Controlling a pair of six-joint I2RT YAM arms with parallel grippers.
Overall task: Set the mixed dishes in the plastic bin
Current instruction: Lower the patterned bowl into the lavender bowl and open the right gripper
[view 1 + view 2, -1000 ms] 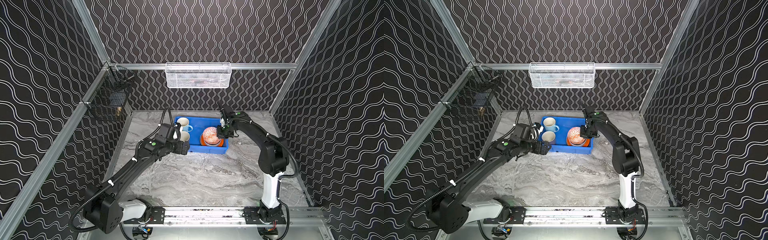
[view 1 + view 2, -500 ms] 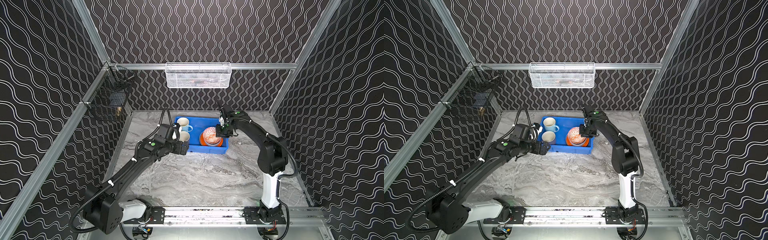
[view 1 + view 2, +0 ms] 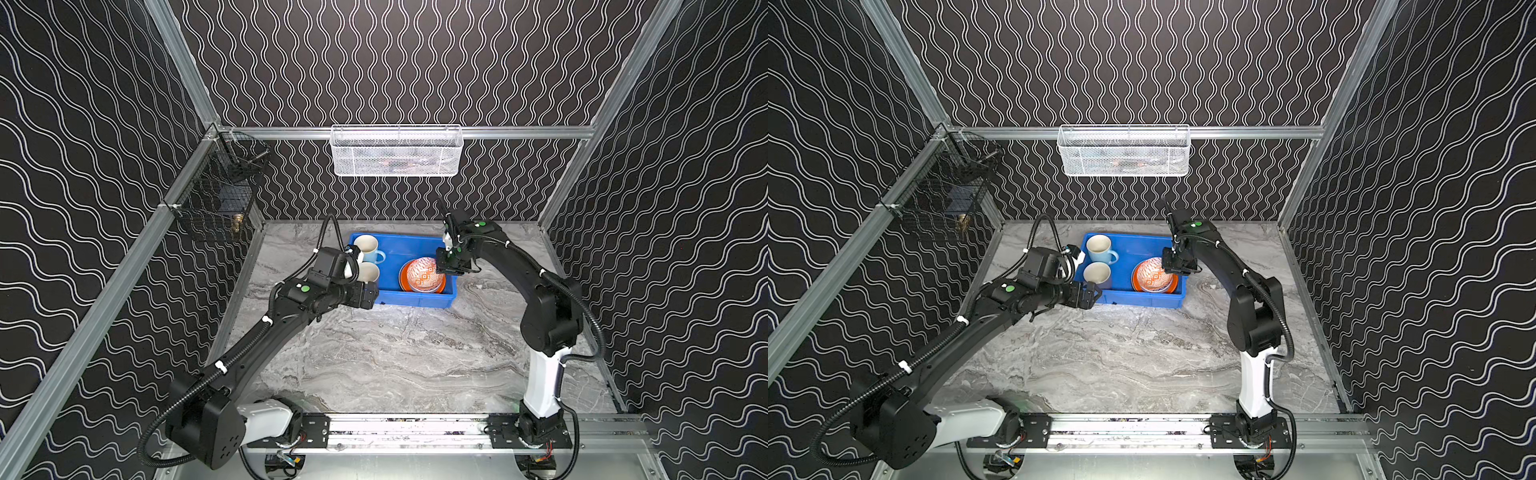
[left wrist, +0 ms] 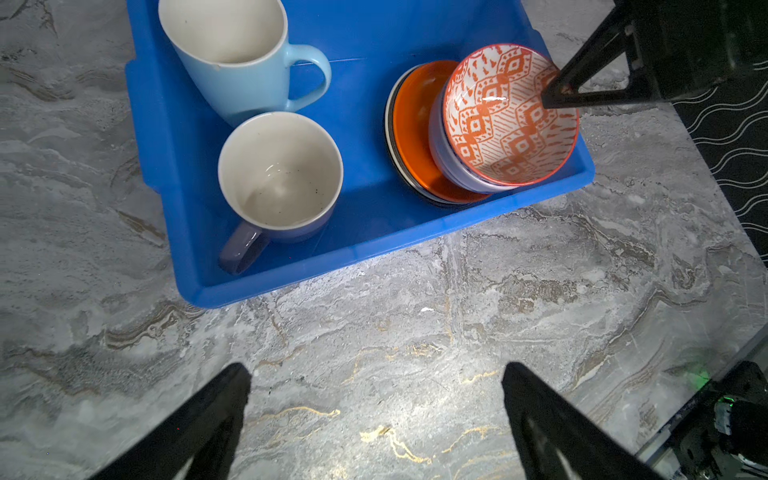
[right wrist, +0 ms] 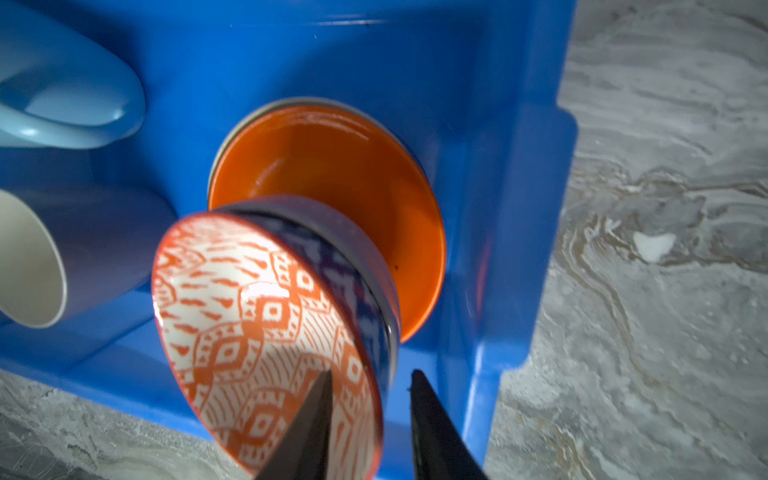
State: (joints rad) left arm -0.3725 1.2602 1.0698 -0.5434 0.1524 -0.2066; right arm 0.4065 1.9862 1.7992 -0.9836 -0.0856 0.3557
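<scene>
Your right gripper (image 5: 372,374) has its jaws narrowly parted astride the rim of the orange-white patterned bowl (image 4: 509,116), nested in the lavender bowl (image 4: 446,164) on the orange plate (image 4: 413,124) inside the blue plastic bin (image 4: 174,166), while your left gripper (image 4: 376,370) hovers, jaws wide, over the table (image 4: 415,332) just beside the bin.

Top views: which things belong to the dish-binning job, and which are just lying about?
Job: bin, blue mug, lavender mug, orange plate, patterned bowl nested in lavender bowl, left gripper (open), right gripper (open, astride the patterned bowl's rim).

Lying about: white basket and black basket, hung on the walls.
</scene>
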